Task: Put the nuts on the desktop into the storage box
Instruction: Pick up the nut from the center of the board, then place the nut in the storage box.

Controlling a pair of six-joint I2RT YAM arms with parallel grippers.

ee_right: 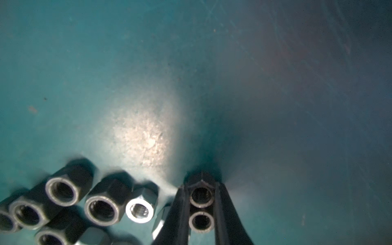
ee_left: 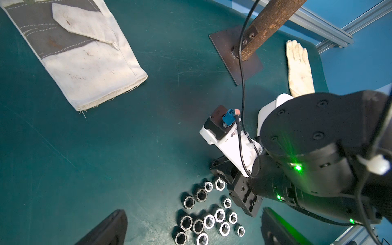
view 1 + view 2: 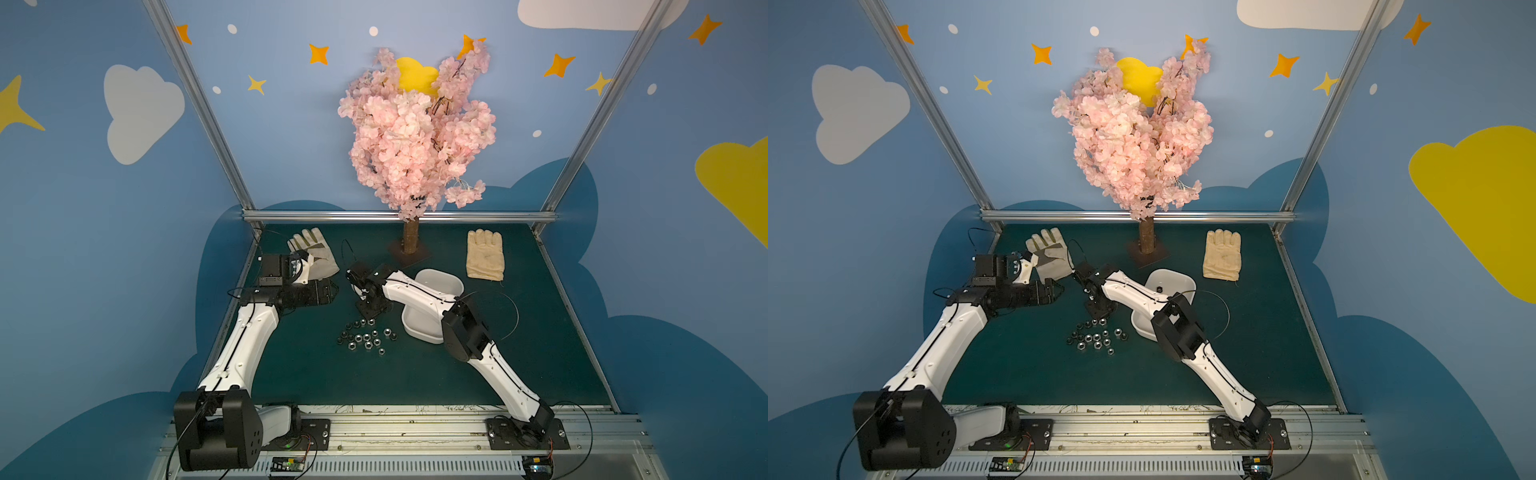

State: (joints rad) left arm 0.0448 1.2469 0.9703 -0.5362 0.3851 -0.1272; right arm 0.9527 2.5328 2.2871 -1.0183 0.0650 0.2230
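The right arm [image 3: 419, 293] reaches across the storage box [image 3: 417, 324], wrist bent down, right gripper [image 1: 201, 187] clenched on two nuts [image 1: 201, 220] (dark, in line between the fingers [image 1: 224, 212]) at the far edge of the pile [image 3: 368, 336] on the desktop [image 3: 519, 332]. The left gripper [image 3: 330, 291], jaws spread, hangs near a glove [image 3: 318, 257].

We see a dark green table [image 3: 540, 353] with aluminium rails [image 3: 399, 216] along its edges. Near its middle a cluster of small hexagonal nuts [image 3: 365, 336] lies on the surface, silver and dark ones mixed, many touching each other. Just beside them, toward the right, sits a shallow white box [image 3: 419, 332]. At the far edge a dark plate [image 3: 419, 258] lies flat and carries a brown tree trunk [image 3: 410, 237]. A grey-and-white glove [image 3: 318, 259] lies flat at the far left. A cream glove [image 3: 485, 254] lies flat at the far right, well apart from the nuts.
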